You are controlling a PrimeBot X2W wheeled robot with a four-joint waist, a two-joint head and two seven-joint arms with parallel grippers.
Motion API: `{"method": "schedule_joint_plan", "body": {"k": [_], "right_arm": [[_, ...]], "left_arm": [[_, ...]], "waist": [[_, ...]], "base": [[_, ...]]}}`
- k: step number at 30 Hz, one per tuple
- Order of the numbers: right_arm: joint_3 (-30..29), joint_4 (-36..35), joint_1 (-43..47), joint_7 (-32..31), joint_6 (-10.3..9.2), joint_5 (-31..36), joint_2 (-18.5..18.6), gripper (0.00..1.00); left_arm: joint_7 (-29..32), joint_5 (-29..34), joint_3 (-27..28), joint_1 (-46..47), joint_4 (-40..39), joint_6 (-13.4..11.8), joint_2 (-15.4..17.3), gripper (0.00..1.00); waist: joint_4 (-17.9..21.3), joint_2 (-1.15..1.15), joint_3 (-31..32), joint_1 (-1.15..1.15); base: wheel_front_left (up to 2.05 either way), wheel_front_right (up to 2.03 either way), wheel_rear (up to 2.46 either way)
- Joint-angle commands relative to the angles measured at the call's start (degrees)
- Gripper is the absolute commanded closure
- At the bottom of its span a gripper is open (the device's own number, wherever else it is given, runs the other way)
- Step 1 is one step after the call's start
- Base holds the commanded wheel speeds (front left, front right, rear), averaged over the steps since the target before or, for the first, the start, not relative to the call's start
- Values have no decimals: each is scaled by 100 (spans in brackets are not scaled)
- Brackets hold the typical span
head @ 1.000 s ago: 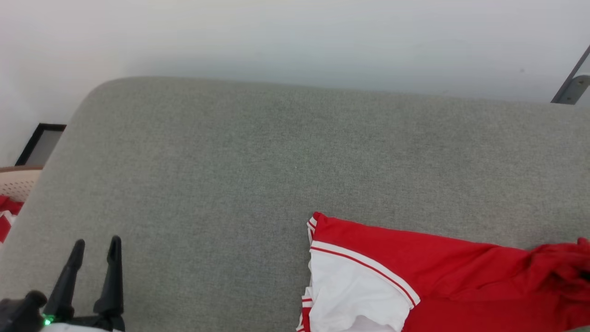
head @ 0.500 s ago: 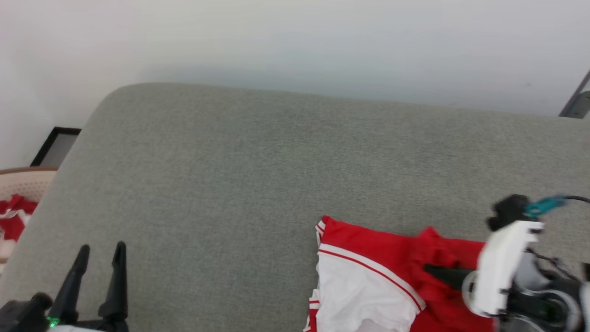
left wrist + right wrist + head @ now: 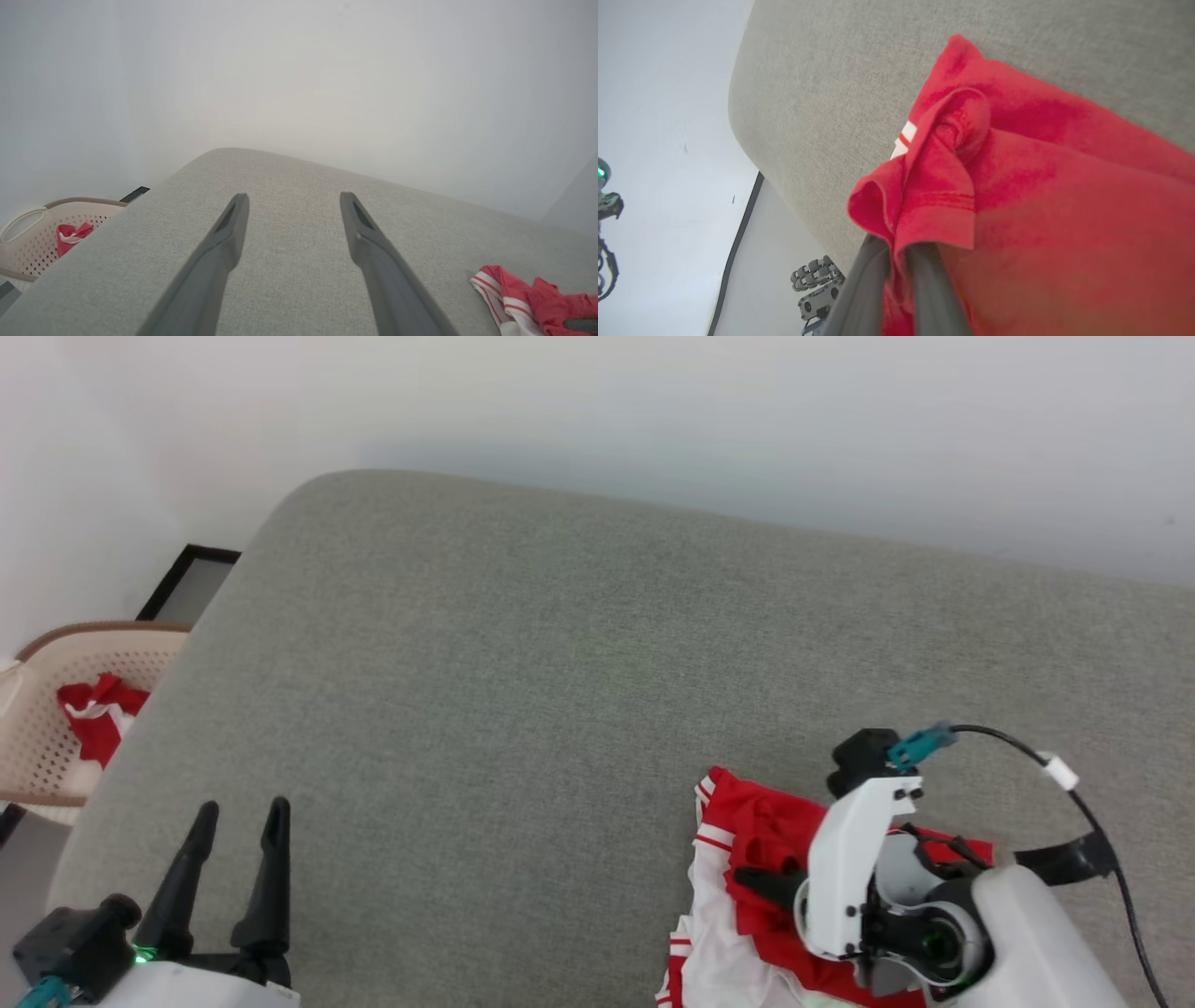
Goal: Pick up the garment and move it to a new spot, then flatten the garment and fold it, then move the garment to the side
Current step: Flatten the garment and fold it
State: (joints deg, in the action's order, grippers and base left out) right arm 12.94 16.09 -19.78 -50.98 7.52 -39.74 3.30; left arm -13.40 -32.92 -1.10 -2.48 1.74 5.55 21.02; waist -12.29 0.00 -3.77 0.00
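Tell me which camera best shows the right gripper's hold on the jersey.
The right wrist view: the right gripper pinches a fold of the jersey up close. The head view hides the grip partly behind the wrist; the left wrist view catches the jersey's bunched edge.

My left fingers [image 3: 373, 261] look matt dark plastic; the garment [image 3: 1041, 186] is soft red knit cloth, the cushion [image 3: 523, 663] coarse grey weave.
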Motion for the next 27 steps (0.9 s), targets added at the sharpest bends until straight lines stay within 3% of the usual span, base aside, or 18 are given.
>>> {"method": "schedule_joint_plan", "body": {"k": [1, 2, 3, 4, 9, 17, 21, 27], "right_arm": [[195, 277, -159, 173, -7, -9, -15, 100], [268, 384, -227, 293, -7, -13, -23, 98], [340, 486, -282, 395, -7, -43, -22, 36], [404, 581, -319, 464, -7, -98, -27, 0], [628, 590, -450, 600, -7, -266, 5, 0], [670, -251, -295, 914, -8, -455, 623, 0], [541, -892, -98, 1513, -7, -427, 1138, 0], [229, -1098, 239, 2340, -7, -350, 1565, 0]], "left_arm": [[-38, -56, -10, 79, 33, 39, -34, 0], [-41, -40, -18, 85, 58, 41, -22, 0], [-41, -33, -27, 90, 79, 45, -21, 0], [-51, -43, -28, 103, 90, 49, -33, 0], [-68, -60, 8, 79, 123, 25, -22, 0], [-86, -40, 95, -95, 82, -52, 45, 0], [-115, 19, 143, -183, 66, -94, 77, 0], [-125, 68, 152, -292, 104, -114, 85, 0]], "waist": [[-45, 0, -27, 0], [-48, 0, -25, 0], [-46, 0, -22, 0], [-37, 0, -14, 0], [69, 0, 35, 0], [505, 0, 109, 0], [817, 0, 178, 0], [1121, 0, 276, 0]], "base": [[0, 0, 0], [0, 0, 0], [0, 0, 0], [0, 0, 0], [0, 0, 0], [0, 0, 0], [0, 0, 0], [0, 0, 0]]}}
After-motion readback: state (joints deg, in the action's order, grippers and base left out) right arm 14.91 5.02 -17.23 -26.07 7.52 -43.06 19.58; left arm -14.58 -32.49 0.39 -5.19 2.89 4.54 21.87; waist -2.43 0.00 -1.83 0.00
